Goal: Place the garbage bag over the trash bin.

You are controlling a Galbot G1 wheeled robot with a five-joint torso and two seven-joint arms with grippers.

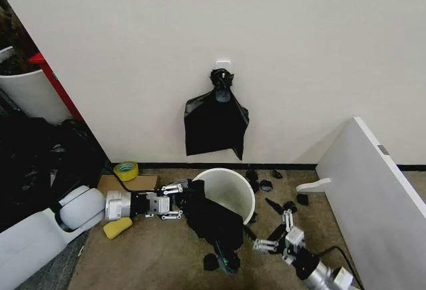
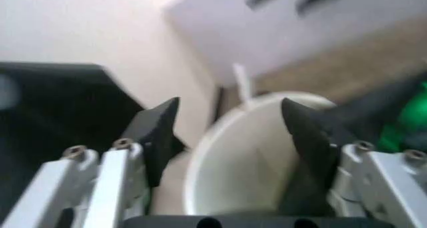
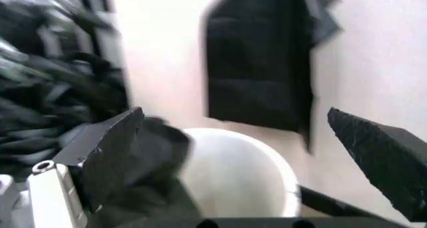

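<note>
The white trash bin (image 1: 229, 187) stands on the carpet below the wall. The black garbage bag (image 1: 214, 225) drapes from the bin's near-left rim down to the floor in front of it. My left gripper (image 1: 178, 201) is open at the bin's left side, its fingers spread by the bag's upper edge. In the left wrist view, the left gripper (image 2: 230, 103) frames the bin (image 2: 247, 158), with the bag (image 2: 373, 103) beside one finger. My right gripper (image 1: 276, 232) is open, low to the bin's right. In the right wrist view, the right gripper (image 3: 235, 112) faces the bin (image 3: 233, 173) and bag (image 3: 153, 153).
A flat black bundle (image 1: 216, 120) with a knotted neck hangs on the wall above the bin. A heap of black bags (image 1: 40, 163) and a white drum (image 1: 26, 90) fill the left. A white board (image 1: 373, 197) leans at right. Yellow tape (image 1: 126, 170), a yellow sponge (image 1: 118, 227) and black scraps (image 1: 266, 185) lie around.
</note>
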